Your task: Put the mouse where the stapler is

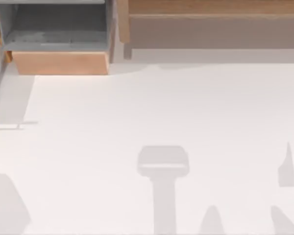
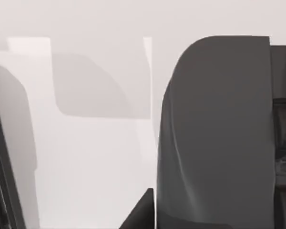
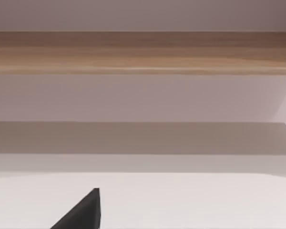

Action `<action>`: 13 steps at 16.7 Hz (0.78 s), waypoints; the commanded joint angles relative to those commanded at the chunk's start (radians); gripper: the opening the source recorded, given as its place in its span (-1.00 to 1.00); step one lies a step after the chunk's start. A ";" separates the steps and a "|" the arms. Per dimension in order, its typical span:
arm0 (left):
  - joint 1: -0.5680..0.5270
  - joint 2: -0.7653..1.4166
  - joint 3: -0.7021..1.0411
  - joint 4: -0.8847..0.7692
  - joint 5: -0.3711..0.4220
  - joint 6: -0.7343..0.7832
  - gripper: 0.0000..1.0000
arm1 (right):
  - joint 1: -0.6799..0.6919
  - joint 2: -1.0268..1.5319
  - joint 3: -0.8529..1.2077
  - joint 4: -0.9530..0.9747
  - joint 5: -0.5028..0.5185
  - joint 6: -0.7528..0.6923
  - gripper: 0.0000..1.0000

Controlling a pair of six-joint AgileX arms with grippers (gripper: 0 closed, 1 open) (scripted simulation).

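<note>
A white table seen from above carries grey shadows along its near edge. At far left sits an open wooden drawer; a wooden shelf spans the far right. Whether either gripper is open or closed cannot be told.

Matt white table, wood-grain shelf

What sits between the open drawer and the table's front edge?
Nothing. In the top view that stretch of white table in front of the drawer is bare, crossed only by grey shadows.
</note>
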 joint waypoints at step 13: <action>0.001 -0.007 0.006 0.058 -0.003 -0.004 -1.00 | 0.000 0.000 0.000 0.000 0.000 0.000 1.00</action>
